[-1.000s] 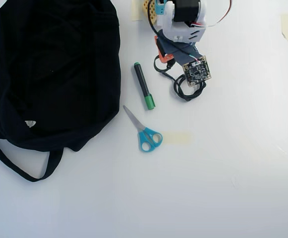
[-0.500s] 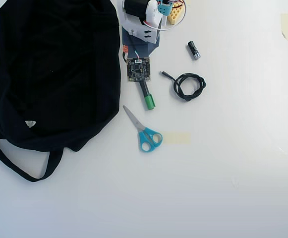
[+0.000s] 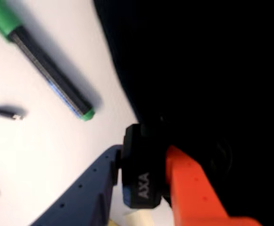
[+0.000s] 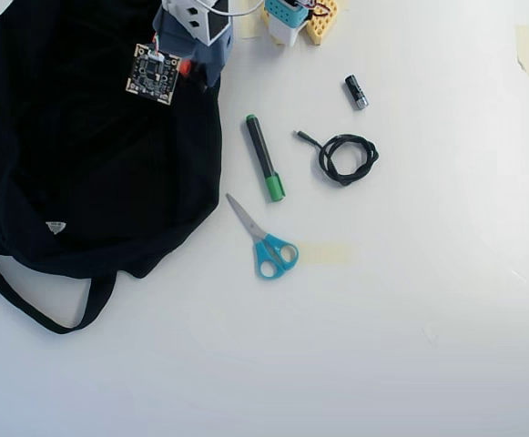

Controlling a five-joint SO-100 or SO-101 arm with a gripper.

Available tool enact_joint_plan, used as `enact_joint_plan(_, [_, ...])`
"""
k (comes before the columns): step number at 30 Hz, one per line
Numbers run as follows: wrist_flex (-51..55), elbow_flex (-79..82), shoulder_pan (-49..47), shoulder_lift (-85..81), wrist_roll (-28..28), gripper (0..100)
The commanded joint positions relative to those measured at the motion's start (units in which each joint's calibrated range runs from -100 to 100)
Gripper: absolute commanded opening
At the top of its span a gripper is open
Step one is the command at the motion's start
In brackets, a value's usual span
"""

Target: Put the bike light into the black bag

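Observation:
In the wrist view the bike light, a small black block marked AXA, is pinched between my blue and orange fingers; my gripper is shut on it. Right behind it spreads the black bag, and the light hangs at the bag's edge. From overhead, the bag fills the left side, and my gripper sits over its upper right rim. The arm hides the light in that view.
A black marker with green cap lies just right of the bag, also seen in the wrist view. Blue-handled scissors, a coiled black cable, a small battery and a tape strip lie further right.
My arm has swung left, from over the coiled cable, past the marker, to the bag's upper right rim. The cable and battery are uncovered now.

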Motion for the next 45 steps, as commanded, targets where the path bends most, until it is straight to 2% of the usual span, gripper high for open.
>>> enact_joint_plan(1, [1.0, -2.7, 4.8, -1.3, -1.4, 2])
enact_joint_plan(5, [-4.5, -2.3, 9.3, -1.3, -5.7, 2])
enact_joint_plan(12, [-18.4, -1.2, 14.4, 0.5, -6.1, 2])
enact_joint_plan(13, [-21.5, -1.1, 15.8, 2.9, -8.6, 2])
enact_joint_plan(15, [-25.6, -1.1, 17.8, 6.8, -10.1, 2])
enact_joint_plan(19, [-36.8, -1.2, 22.6, 17.2, -9.8, 2])
enact_joint_plan(22, [-39.0, -1.3, 23.2, 23.3, -10.2, 2])
enact_joint_plan(25, [-38.8, -1.2, 23.8, 24.4, -11.1, 3])
enact_joint_plan(29, [-37.6, -1.2, 23.8, 24.4, -11.5, 20])
enact_joint_plan(30, [-36.3, -1.2, 23.8, 24.3, -11.5, 21])
enact_joint_plan(36, [-27.1, -2.2, 21.2, 22.8, -11.6, 21])
enact_joint_plan(41, [-16.7, -1.5, 15.9, 7.3, -11.6, 20])
enact_joint_plan(42, [-15.2, -1.3, 14.9, 6.5, -11.6, 19])
enact_joint_plan(44, [-10.9, -1.3, 11.4, 5.0, -11.7, 2])
enact_joint_plan(45, [-7.7, -1.3, 8.2, 4.6, -11.8, 2])
